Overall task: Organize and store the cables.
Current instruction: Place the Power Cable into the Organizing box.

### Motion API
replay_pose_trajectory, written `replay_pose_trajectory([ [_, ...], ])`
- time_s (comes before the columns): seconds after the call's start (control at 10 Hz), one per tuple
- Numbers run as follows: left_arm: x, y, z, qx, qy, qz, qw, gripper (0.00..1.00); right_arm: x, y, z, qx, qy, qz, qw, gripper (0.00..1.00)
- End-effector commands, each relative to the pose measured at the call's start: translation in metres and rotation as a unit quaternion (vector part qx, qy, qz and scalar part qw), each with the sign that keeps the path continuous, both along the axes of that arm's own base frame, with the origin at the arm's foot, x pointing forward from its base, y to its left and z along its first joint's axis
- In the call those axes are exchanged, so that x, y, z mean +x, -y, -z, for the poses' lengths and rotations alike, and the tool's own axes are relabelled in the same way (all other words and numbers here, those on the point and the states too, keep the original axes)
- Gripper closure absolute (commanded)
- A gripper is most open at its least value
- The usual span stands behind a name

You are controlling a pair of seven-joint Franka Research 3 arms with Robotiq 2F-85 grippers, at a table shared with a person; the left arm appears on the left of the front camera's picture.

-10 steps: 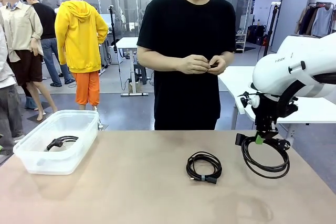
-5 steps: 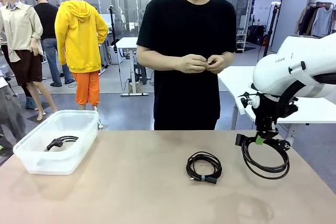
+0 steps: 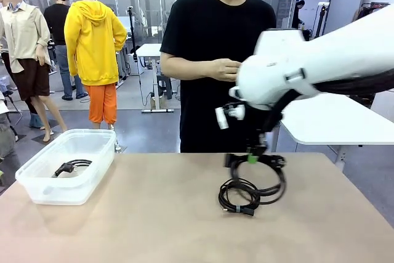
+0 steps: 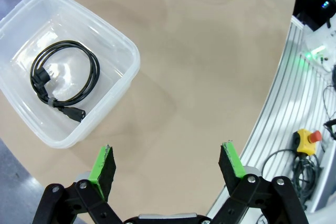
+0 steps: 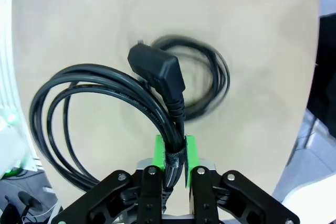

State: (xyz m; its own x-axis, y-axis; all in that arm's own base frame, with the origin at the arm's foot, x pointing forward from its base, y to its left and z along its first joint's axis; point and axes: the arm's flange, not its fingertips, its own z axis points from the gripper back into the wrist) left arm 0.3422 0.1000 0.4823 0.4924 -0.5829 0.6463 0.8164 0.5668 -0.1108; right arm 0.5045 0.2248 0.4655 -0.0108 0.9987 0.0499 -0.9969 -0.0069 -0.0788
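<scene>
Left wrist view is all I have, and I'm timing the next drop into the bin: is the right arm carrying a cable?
Observer: Yes, the right fingers are shut on a coiled cable, gripped just behind its plug, hanging above the table.
Operator: What's beneath it?
Observer: A loose coil on the table; from the front they overlap, contact unclear.
Operator: And the person?
Observer: Standing at the far edge, one hand at chest height, off the table.

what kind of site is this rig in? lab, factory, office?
Most likely a robotics lab or test hall. A white robot arm works at a table across from a person, a yellow emergency-stop button sits off the table's edge, and other white tables stand behind.
</scene>
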Motion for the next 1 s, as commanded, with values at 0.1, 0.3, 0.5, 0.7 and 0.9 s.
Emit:
replay_pose_trajectory([
  [0.1, 0.000, -0.001, 0.001, -0.011, 0.003, 0.007, 1.000, 0.00, 0.017, -0.094, 0.012, -0.008, -0.003, -0.022, 1.000, 0.81],
  [0.3, 0.000, -0.001, 0.001, -0.011, 0.003, 0.007, 1.000, 0.00, 0.016, -0.137, 0.031, -0.003, -0.014, -0.033, 0.999, 0.81],
  [0.5, 0.000, -0.001, 0.001, -0.011, 0.003, 0.007, 1.000, 0.00, 0.013, -0.163, 0.054, 0.000, -0.019, -0.035, 0.999, 0.81],
  [0.7, 0.000, -0.001, 0.001, -0.011, 0.003, 0.007, 1.000, 0.00, 0.011, -0.184, 0.089, -0.006, -0.031, -0.053, 0.998, 0.81],
  [0.9, 0.000, -0.001, 0.001, -0.011, 0.003, 0.007, 1.000, 0.00, 0.009, -0.193, 0.112, -0.005, -0.040, -0.049, 0.998, 0.81],
])
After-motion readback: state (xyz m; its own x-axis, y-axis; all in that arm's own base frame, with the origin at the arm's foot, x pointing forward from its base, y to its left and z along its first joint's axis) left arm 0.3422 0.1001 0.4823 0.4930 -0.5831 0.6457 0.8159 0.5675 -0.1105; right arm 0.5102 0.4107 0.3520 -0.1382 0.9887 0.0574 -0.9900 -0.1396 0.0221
